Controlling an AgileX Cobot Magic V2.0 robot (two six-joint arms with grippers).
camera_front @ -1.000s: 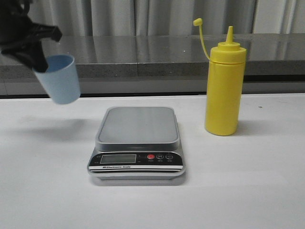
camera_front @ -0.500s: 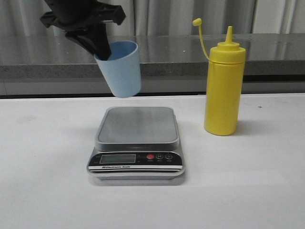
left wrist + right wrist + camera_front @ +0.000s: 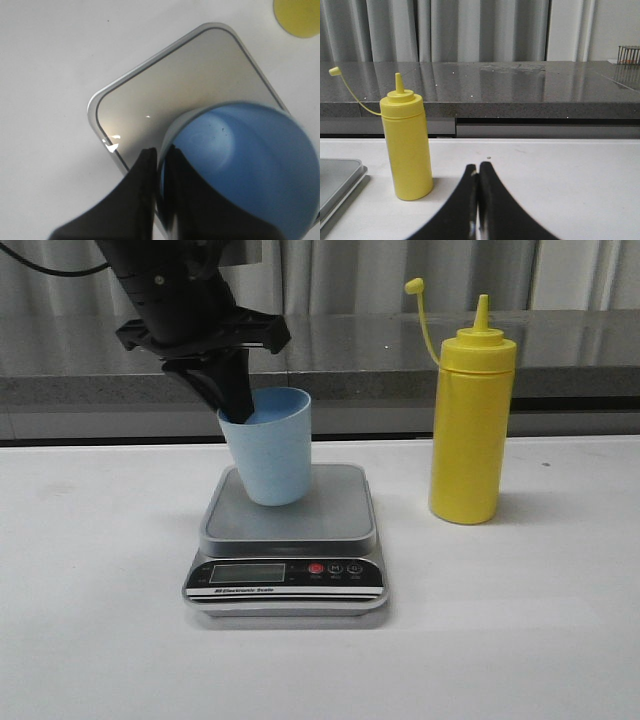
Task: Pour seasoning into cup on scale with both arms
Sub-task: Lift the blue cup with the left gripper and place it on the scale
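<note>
your left gripper has the cup pinched by its rim, over the scale.

in the front view the light blue cup sits slightly tilted over the rear left part of the silver platform, its base at or just above the surface; you cannot tell whether it touches. in the left wrist view your left gripper has one finger outside the wall and one inside, clamped on the cup above the scale. the seasoning stands upright on the white table, just to the right of the scale, its cap hanging off on its tether. in the right wrist view your right gripper has its fingers pressed together with nothing between them, apart from the seasoning.
</note>
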